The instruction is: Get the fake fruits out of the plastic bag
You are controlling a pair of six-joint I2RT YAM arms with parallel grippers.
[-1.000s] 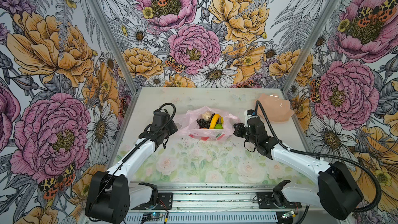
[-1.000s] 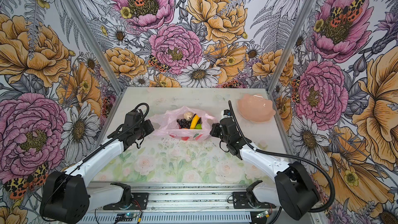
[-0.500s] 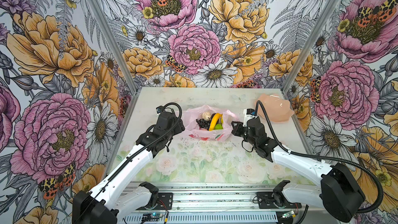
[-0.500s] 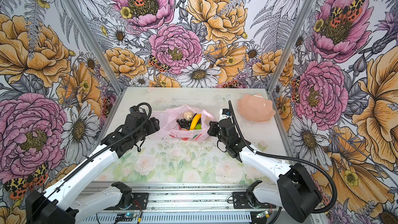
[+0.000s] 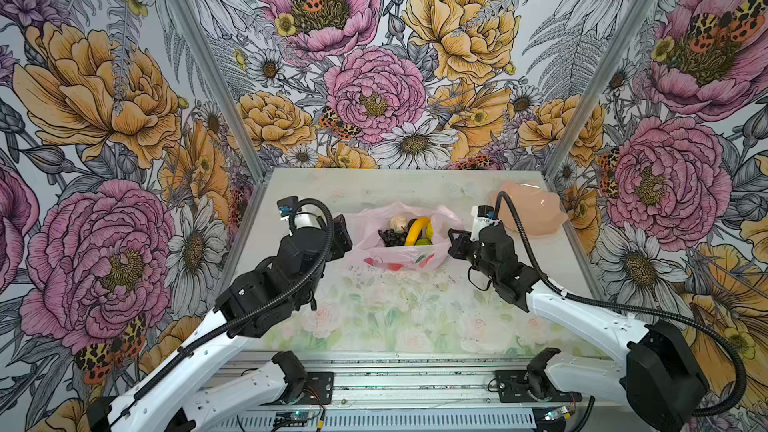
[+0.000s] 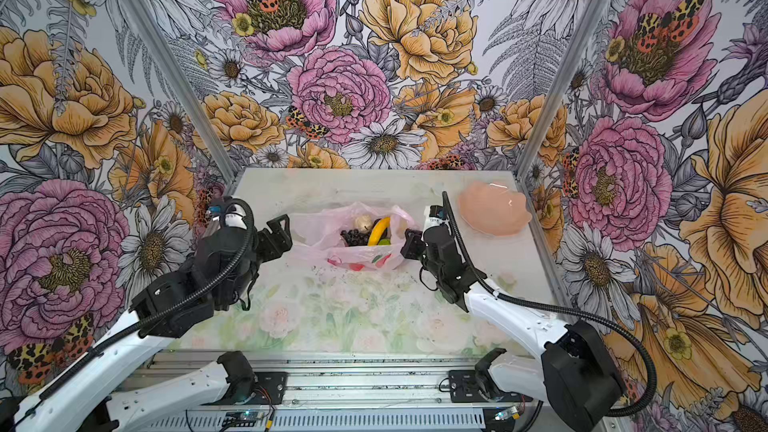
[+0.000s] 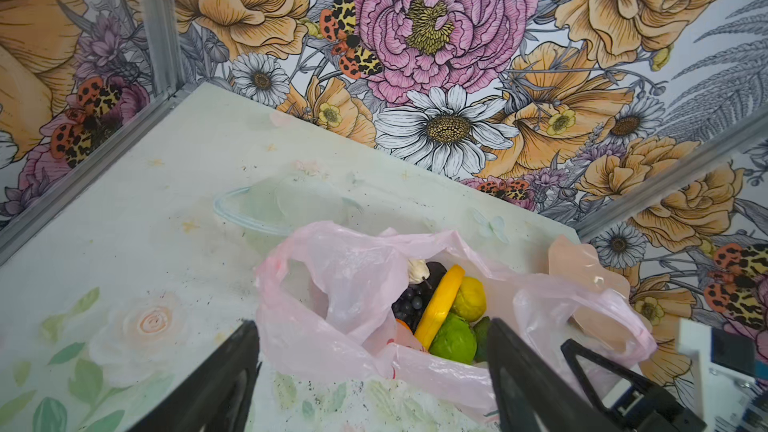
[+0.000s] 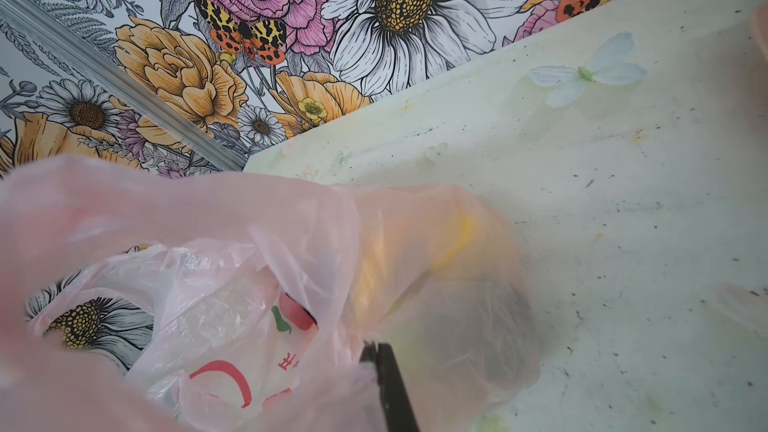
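— So, what's the biggest thing down there?

— A pale, flower-printed surface [image 5: 395,317]. Around its middle, a shade toward 12 o'clock, sits the pink plastic bag [image 5: 365,230] [image 6: 316,230], with its mouth gaping upward and red print on its near wall.

— And the peach thing?

— A petal-edged bowl [image 5: 530,211] [image 6: 492,211] at 2 o'clock from the bag, apart from it.

— The arms?

— The left tool [image 5: 341,236] [image 7: 371,322] is at the bag's 9 o'clock, just beside the plastic. Its fingers are spread wide and grip nothing. I cannot tell if it touches the bag. The right tool [image 5: 455,243] is at 3 o'clock, pressed together and pinching the bag's edge.

— Where are the fake fruits?

— Every one I can see lies inside the bag. A yellow banana [image 5: 417,229] [image 7: 440,305] arches over the pile. A green fruit [image 7: 453,342] and a lemon [image 7: 469,299] sit against it. A dark grape bunch [image 5: 390,238] is at the banana's 9 o'clock. A cream-white lumpy piece [image 5: 398,222] is at its 11 o'clock.
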